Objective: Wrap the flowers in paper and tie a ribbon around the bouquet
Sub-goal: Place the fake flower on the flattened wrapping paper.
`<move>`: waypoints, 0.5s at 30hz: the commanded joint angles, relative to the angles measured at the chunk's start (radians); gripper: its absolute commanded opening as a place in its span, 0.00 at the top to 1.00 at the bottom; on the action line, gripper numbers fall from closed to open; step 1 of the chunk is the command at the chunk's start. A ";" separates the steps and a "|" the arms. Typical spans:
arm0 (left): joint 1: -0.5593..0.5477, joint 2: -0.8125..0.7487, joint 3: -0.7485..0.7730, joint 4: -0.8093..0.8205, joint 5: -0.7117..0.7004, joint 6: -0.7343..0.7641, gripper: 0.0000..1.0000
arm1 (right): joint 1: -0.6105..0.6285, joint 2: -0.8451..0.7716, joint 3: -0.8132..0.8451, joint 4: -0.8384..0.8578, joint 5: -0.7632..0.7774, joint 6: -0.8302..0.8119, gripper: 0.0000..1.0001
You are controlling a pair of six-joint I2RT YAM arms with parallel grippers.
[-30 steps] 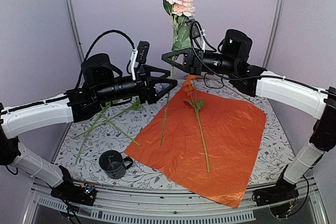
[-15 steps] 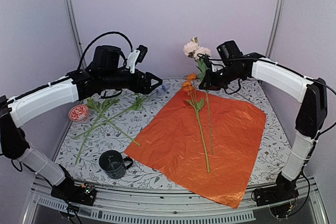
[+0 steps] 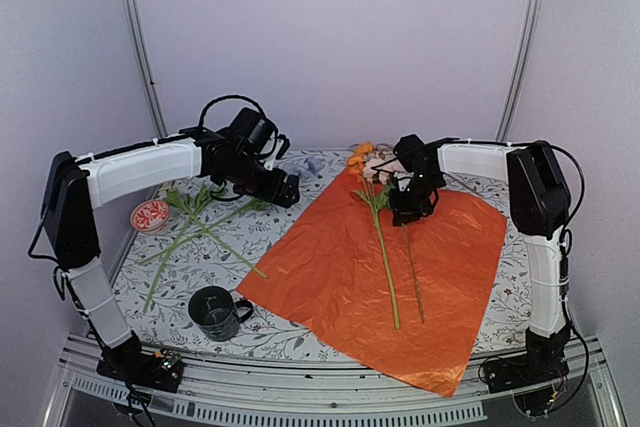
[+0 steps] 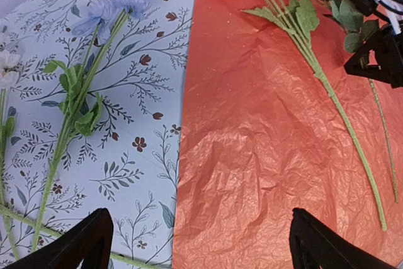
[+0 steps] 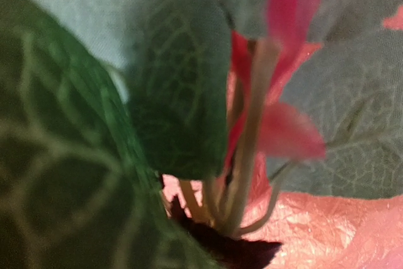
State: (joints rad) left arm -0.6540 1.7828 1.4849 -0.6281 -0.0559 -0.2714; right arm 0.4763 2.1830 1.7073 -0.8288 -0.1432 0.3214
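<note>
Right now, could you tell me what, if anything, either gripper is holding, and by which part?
Right gripper: pink flower, by its upper stem below the heads. Left gripper: nothing.

We're looking at a pale lilac wall (image 3: 330, 37) behind the worktop (image 3: 185, 272), its leafy printed cloth (image 3: 520, 282) evenly lit, two silver posts (image 3: 138, 42) rising at its far corners.

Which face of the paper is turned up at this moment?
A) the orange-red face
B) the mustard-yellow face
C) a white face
A: the paper lies spread on the tablecloth and shows only its orange-red face, both from the top camera and from the left wrist camera.
</note>
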 commanded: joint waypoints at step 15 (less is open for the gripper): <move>0.187 0.207 0.157 -0.232 -0.287 0.229 0.26 | -0.005 -0.125 0.015 0.020 0.007 -0.021 0.49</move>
State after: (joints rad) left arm -0.5648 1.8690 1.5505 -0.7303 -0.2173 -0.1684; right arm 0.4747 2.1555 1.7229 -0.8169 -0.1089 0.3313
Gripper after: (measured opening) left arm 0.739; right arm 0.501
